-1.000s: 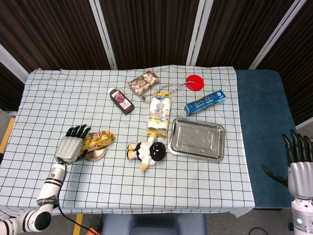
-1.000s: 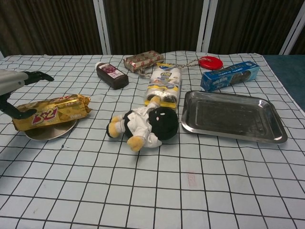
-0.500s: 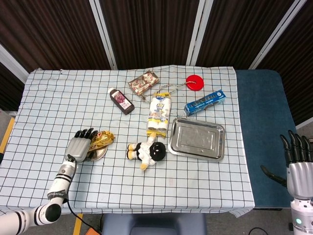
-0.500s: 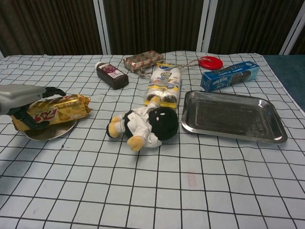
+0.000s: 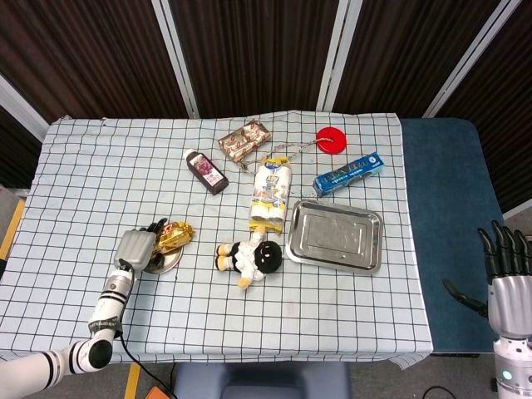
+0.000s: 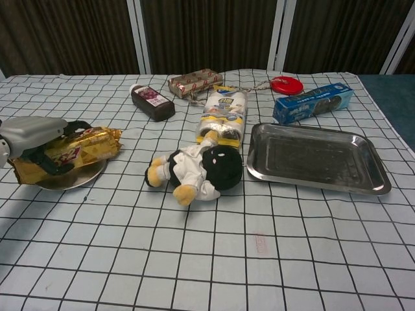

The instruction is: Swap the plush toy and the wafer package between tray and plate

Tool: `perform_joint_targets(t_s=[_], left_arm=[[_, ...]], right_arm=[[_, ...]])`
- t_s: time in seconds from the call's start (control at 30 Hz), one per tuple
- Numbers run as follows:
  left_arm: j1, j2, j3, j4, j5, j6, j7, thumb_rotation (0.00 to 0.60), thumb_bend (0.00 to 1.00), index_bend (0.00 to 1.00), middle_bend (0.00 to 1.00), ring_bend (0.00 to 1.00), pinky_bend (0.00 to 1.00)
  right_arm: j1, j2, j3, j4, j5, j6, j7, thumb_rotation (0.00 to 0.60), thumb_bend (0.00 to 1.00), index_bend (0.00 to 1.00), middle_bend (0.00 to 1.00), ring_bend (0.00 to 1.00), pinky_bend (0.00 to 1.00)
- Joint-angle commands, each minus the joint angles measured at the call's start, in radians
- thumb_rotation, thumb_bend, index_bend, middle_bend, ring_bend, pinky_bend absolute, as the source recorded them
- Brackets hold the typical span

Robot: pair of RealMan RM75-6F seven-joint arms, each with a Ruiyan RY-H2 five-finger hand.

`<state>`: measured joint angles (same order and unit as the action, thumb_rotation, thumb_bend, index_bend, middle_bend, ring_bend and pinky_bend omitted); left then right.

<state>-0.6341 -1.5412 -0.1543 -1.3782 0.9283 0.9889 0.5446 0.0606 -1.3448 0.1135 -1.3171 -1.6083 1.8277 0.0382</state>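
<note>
The gold wafer package (image 5: 173, 236) (image 6: 81, 148) lies on the small round metal plate (image 5: 166, 263) (image 6: 72, 181) at the left. My left hand (image 5: 135, 248) (image 6: 34, 132) sits over the package's left end, and its fingers wrap round the package. The plush toy (image 5: 248, 258) (image 6: 201, 168), black-headed and in white clothes, lies on the checked cloth between plate and tray. The steel tray (image 5: 295, 241) (image 6: 324, 183) holds nothing. Off the table at the far right, my right hand (image 5: 506, 278) points forward with fingers spread and nothing in it.
Behind the toy lie a white and yellow snack pack (image 5: 270, 193) (image 6: 224, 116), a purple bottle (image 5: 206, 170) (image 6: 152, 102), a red and white candy pack (image 5: 244, 141) (image 6: 194, 82), a red disc (image 5: 330, 139) (image 6: 286, 84) and a blue biscuit box (image 5: 350, 173) (image 6: 313, 102).
My left hand has moved right onto the wafer package and its fingers have curled round it. The package has shifted slightly on the plate. The right hand has stayed put.
</note>
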Motion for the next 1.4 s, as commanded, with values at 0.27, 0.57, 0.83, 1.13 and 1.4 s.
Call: perform_joint_targets(t_s=[0.27, 0.57, 0.83, 1.13, 1.4], left_arm=[[0.040, 0.024, 0.012, -0.023, 0.145, 0.142, -0.063, 0.600, 0.54, 0.47, 0.68, 0.77, 0.81], [0.134, 0.157, 0.095, -0.269, 0.370, 0.305, -0.138, 0.600, 0.54, 0.48, 0.69, 0.78, 0.82], [0.215, 0.168, 0.195, -0.387, 0.511, 0.379, -0.133, 0.600, 0.54, 0.48, 0.70, 0.78, 0.82], [0.231, 0.087, 0.241, -0.325, 0.539, 0.302, -0.167, 0.600, 0.54, 0.48, 0.69, 0.78, 0.82], [0.241, 0.078, 0.260, -0.303, 0.587, 0.281, -0.214, 0.600, 0.54, 0.48, 0.68, 0.77, 0.82]], right_arm=[[-0.001, -0.005, 0.009, 0.004, 0.000, -0.009, -0.003, 0.600, 0.11, 0.00, 0.00, 0.00, 0.05], [-0.008, -0.006, 0.022, 0.000, -0.001, 0.005, 0.013, 0.600, 0.11, 0.00, 0.00, 0.00, 0.05], [-0.015, -0.002, 0.030, -0.005, -0.003, 0.016, 0.033, 0.600, 0.11, 0.00, 0.00, 0.00, 0.05], [-0.021, 0.001, 0.036, -0.006, -0.011, 0.031, 0.054, 0.600, 0.11, 0.00, 0.00, 0.00, 0.05], [-0.023, 0.002, 0.043, -0.006, -0.010, 0.033, 0.062, 0.600, 0.11, 0.00, 0.00, 0.00, 0.05]])
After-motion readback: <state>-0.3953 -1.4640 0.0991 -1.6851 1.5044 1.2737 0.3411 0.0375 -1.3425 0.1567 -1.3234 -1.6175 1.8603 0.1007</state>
